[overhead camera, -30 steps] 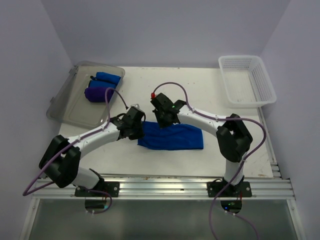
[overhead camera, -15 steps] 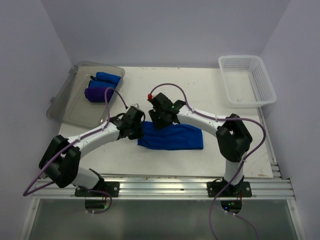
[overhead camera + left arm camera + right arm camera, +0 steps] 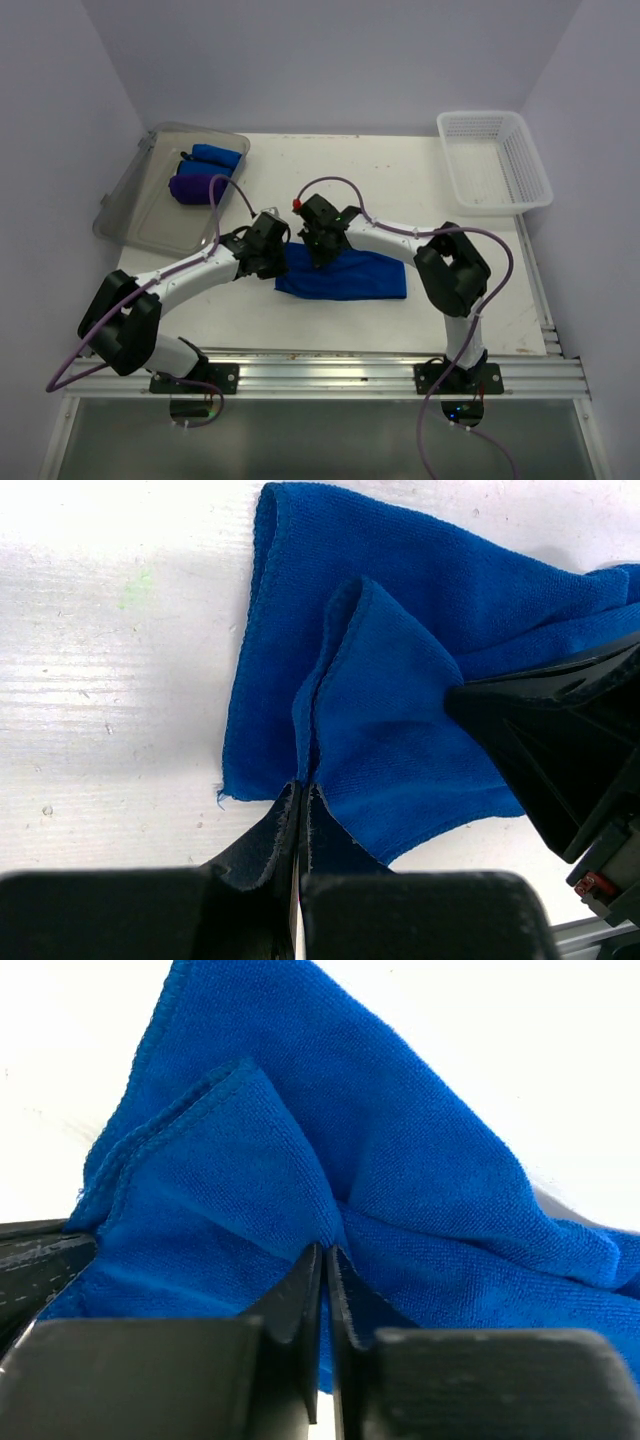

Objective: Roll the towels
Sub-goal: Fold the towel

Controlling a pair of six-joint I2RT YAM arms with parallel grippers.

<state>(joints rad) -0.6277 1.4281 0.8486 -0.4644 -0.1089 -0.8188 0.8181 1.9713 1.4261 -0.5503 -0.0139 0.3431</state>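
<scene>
Rolled towels [image 3: 213, 157] (1 purple) in grey tray [image 3: 135, 205]

You have two matching arms: the left arm [image 3: 190, 268] and the right arm [image 3: 400, 235] are both slim white shells linked by chunky black joint housings [image 3: 455, 275]. Behind each set of jaws, a purple cable [image 3: 214, 205] arcs clear of the wrist and trails back to a black base plate [image 3: 195, 380]. Just behind the right jaws, a small red tip [image 3: 297, 203] caps that arm's cable. Close up, your jaws are matt black wedges with flat inner faces and thin tips.
</scene>
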